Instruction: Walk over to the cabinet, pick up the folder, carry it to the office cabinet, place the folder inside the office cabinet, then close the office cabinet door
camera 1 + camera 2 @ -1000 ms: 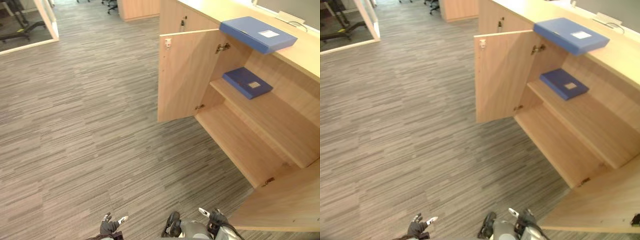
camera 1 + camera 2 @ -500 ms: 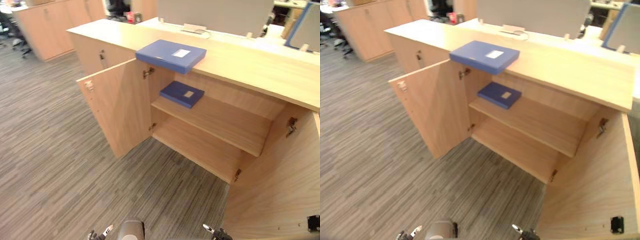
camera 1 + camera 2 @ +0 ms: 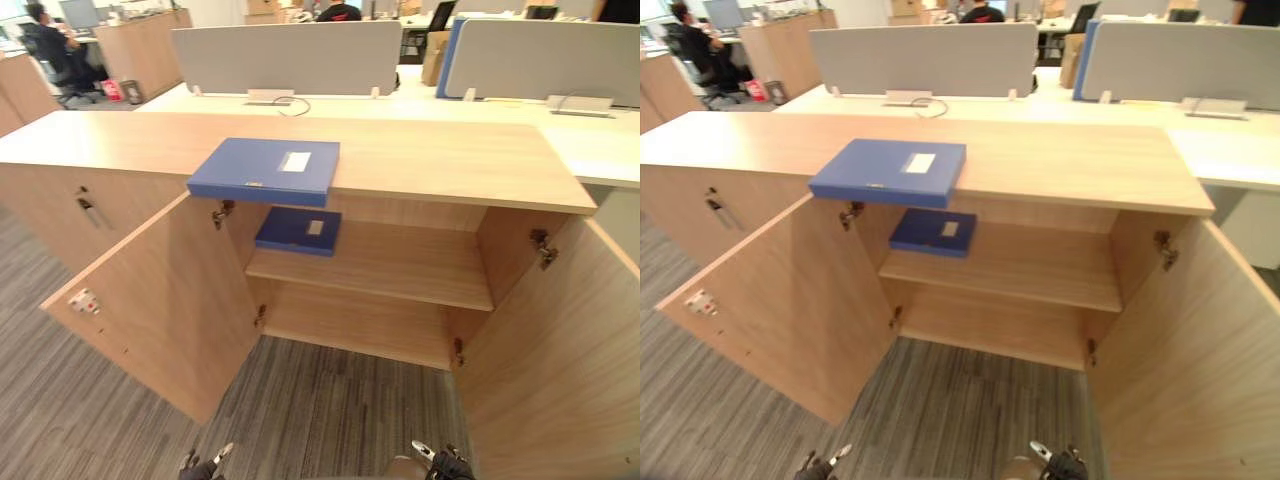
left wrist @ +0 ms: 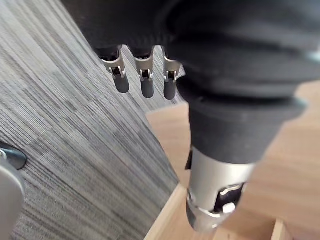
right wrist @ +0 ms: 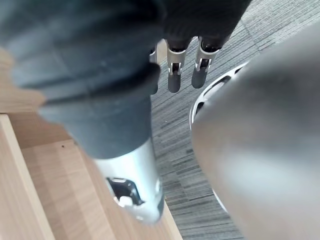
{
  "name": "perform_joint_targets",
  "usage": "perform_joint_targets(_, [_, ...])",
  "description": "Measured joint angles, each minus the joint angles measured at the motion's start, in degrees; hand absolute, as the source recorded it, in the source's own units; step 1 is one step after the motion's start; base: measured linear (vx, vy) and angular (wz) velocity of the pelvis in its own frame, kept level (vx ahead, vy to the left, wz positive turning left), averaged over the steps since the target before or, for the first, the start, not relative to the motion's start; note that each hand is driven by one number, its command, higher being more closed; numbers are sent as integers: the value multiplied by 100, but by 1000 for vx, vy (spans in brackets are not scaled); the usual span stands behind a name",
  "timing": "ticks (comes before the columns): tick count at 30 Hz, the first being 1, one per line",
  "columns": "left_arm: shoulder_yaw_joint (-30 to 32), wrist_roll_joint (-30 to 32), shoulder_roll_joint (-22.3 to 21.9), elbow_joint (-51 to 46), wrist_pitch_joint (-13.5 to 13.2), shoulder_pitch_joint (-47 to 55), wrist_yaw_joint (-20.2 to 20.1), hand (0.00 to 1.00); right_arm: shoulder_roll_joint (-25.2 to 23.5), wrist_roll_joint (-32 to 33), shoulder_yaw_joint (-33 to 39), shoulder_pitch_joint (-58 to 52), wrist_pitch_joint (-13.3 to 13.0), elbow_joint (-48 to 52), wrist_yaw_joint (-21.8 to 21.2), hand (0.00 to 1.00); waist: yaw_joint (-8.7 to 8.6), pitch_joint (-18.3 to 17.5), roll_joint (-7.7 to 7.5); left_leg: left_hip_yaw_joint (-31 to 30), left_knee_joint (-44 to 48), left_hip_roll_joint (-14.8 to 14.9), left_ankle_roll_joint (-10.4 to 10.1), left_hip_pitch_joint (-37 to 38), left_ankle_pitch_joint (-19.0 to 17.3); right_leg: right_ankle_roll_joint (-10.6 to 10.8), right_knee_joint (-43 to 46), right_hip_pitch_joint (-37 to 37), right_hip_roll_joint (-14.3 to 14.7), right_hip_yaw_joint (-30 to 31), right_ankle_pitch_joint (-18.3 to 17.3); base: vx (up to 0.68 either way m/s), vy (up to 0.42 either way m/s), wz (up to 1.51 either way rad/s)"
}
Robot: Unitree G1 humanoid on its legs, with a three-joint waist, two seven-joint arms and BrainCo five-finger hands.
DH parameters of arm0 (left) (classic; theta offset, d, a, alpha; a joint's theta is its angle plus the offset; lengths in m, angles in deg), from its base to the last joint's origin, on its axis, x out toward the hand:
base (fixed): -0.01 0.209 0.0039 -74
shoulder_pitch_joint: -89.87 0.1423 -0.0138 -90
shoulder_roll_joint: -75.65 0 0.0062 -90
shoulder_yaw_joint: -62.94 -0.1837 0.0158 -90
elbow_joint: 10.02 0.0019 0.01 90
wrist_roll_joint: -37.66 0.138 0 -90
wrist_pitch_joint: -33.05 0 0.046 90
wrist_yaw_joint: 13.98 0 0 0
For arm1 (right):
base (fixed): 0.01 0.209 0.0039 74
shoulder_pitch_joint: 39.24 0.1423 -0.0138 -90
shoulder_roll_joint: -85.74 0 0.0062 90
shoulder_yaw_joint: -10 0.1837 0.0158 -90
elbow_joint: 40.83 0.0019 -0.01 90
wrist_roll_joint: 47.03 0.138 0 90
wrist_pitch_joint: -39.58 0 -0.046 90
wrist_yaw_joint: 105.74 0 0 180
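hanging cut off, left robot hand (image 4: 142, 82) and right robot hand (image 5: 174, 75) seem relaxed, empty.

My left hand (image 4: 142, 82) hangs low, fingers straight and loose, gripping nothing; my right hand (image 5: 174, 76) hangs likewise, fingers relaxed.

Office cabinet (image 3: 430, 160) at centre, with both doors swung outward: left door (image 3: 160, 310) to the left, right door (image 3: 560, 350) to the right, carpeted floor (image 3: 330, 410) before and between them. A folder (image 3: 265, 170) lies on the cabinet top, left of centre, overhanging the front edge. A second folder (image 3: 297, 230) lies at the left end of the inner shelf (image 3: 400, 265), just below the first. Desks (image 3: 600, 140) with partition screens (image 3: 290, 58) stand behind the cabinet. A seated person (image 3: 50, 50) is at far left, behind.
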Motion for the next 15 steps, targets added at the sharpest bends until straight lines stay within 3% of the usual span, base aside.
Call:
perform_joint_targets(4, [-101, 159, -107, -13, -2, -270, -16, 0, -110, -28, 82, -16, -3, 90, 26, 0, -59, 8, -17, 122, -181, 402, -237, 164, -144, 55, -2315, -42, 629, -536, 140, 226, -86, -21])
perform_joint_targets(6, [-42, 107, -171, -4, -9, -270, -9, 0, -114, -71, 146, -20, 12, 91, 26, 0, -108, 21, -21, 79, -206, 525, -407, 385, -332, 12, -2602, 122, 773, -540, 610, 275, -222, 3])
perform_joint_targets(8, [118, 17, -348, -27, -19, -156, 9, 0, -66, -120, 103, -34, 30, 100, 29, 0, -156, -116, 176, 74, -92, 828, -515, 437, -398, 28, -2746, 267, 1080, -688, 377, 374, -278, 5])
perform_joint_targets(10, [290, -184, -364, -89, -29, -153, 23, 0, -65, -181, 67, -33, 33, 87, 31, 0, -149, -98, 147, 64, 883, 1005, -555, 63, -421, -55, -2981, 478, 1259, -709, 274, 311, -230, -4])
perform_joint_targets(12, [580, -400, -373, -120, -19, -99, 39, 0, -48, -163, 27, -62, 33, 98, 55, 0, -124, -68, 169, 28, 3453, 1489, -870, -1030, -118, -162, -3387, 965, 1614, -711, 265, 359, -226, -17])
perform_joint_targets(14, [613, -499, -351, -195, -19, 47, 44, 0, -29, -82, -199, -78, 29, 87, 86, 0, -76, -52, 141, 120, 4760, 1870, -857, -1561, -125, -231, -3681, 1463, 1826, -689, 217, 347, -146, -25])
perform_joint_targets(15, [579, -506, -306, -238, -19, 96, 44, 0, -22, -61, -306, -76, 30, 55, 97, 0, -53, -50, 100, 181, 4946, 1942, -828, -1747, -142, -229, -3871, 1657, 1857, -677, 218, 322, -120, -18])
